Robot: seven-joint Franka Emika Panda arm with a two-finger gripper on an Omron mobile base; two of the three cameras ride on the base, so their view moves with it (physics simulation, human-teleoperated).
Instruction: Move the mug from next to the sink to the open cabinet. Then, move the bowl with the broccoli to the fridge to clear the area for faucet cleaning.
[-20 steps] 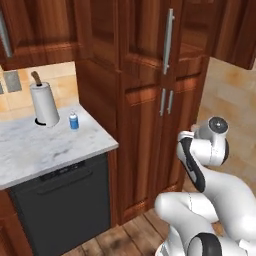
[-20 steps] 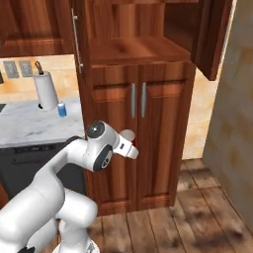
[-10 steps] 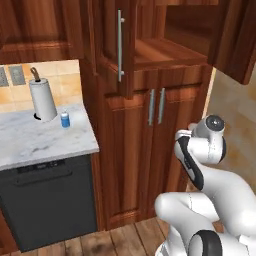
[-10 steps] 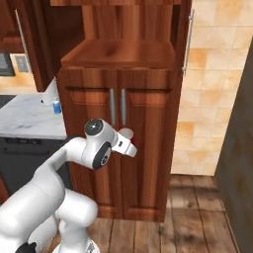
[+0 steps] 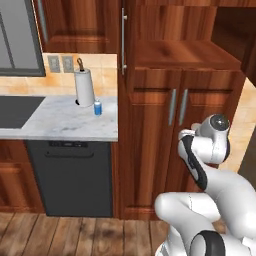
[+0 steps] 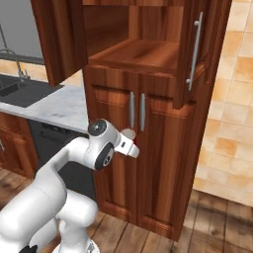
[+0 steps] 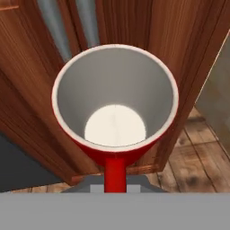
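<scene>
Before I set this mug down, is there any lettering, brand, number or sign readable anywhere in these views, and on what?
None: no readable text in any view.
mug, held in the shut gripper: plain red outside, white inside, no print.
small blue bottle on the counter: too small to tell whether it has a label.
cabinet doors and wall outlets: no markings.

Beyond the pincer, the lower cabinet (image 7: 148,40) door handles show above the mug's rim. The fingertips are covered beneath the mug. The faucet (image 6: 12,62) is too small to detail.
</scene>
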